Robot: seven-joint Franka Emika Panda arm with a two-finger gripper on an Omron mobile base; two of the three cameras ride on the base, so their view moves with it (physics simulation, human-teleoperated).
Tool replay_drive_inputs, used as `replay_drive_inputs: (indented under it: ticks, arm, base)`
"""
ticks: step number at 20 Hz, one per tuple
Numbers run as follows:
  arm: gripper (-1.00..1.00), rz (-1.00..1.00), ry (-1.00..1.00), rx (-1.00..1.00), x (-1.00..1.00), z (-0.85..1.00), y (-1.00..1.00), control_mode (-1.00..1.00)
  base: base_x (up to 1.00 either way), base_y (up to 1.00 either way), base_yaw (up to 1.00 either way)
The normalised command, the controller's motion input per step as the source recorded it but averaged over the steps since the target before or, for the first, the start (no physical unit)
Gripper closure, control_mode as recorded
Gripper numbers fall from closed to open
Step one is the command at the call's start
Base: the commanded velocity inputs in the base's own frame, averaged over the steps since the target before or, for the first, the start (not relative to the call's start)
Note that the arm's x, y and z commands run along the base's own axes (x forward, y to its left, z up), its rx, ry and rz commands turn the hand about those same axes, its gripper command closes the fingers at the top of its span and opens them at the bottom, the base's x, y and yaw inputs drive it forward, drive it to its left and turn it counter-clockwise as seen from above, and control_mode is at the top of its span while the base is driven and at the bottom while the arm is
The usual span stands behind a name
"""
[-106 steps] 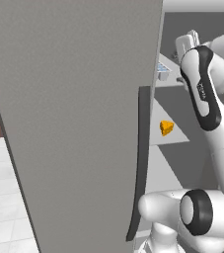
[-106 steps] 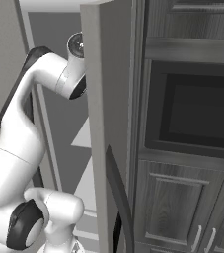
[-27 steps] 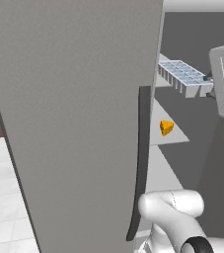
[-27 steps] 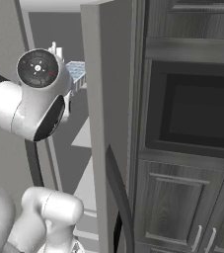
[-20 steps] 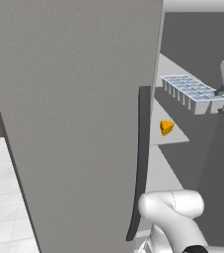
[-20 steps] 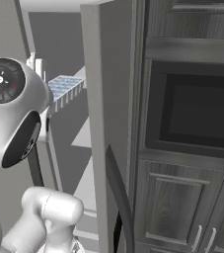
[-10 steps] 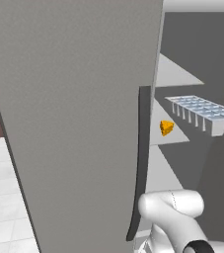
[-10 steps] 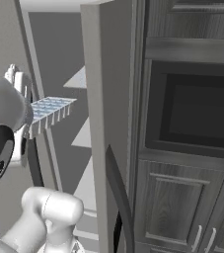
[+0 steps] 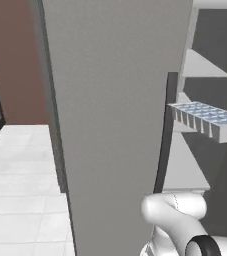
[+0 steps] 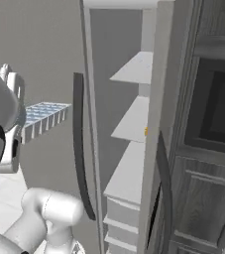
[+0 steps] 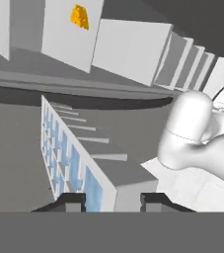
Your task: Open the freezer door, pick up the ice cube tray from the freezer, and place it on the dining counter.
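Tray sits between the two dark fingertips in the hand view, jaws clenched on its near end, gripper at the bottom edge. Tray runs away from the tips, pale blue cells in two rows visible along its length, grey wall facing the camera.

Left base view: tray hangs in the air, roughly level, out in front of the freezer opening, just right of the dark handle. Clear of the shelves, not resting on anything. Right base view: tray sticks out from the hand at far left, left of the handle, well apart from the shelves.

Door stands wide open, big flat grey panel taking the middle of the left base view. Freezer interior grey, pale shelves stacked inside. Cheese wedge orange, on a shelf, top of hand view; a sliver of orange shows at a shelf edge in the right base view.

Dark cabinets with an inset oven to the right of the freezer. White tiled floor at left.
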Motion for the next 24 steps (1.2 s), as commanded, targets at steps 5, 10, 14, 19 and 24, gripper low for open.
replay_drive_inputs:
  ticks: [5, 10, 14, 19, 24]
  arm:
    - [1.00, 0.00, 0.00, 0.00, 0.00, 0.00, 0.00, 1.00]
    - [1.00, 0.00, 0.00, 0.00, 0.00, 0.00, 0.00, 1.00]
    - [1.00, 0.00, 0.00, 0.00, 0.00, 0.00, 0.00, 1.00]
    - [1.00, 0.00, 0.00, 0.00, 0.00, 0.00, 0.00, 1.00]
    - [1.00, 0.00, 0.00, 0.00, 0.00, 0.00, 0.00, 1.00]
  base:
    - [-0.51, 0.81, 0.76]
    - [-0.24, 0.50, 0.97]
    - [-0.06, 0.40, 0.96]
    - [-0.02, 0.20, 0.99]
    - [-0.01, 0.07, 1.00]
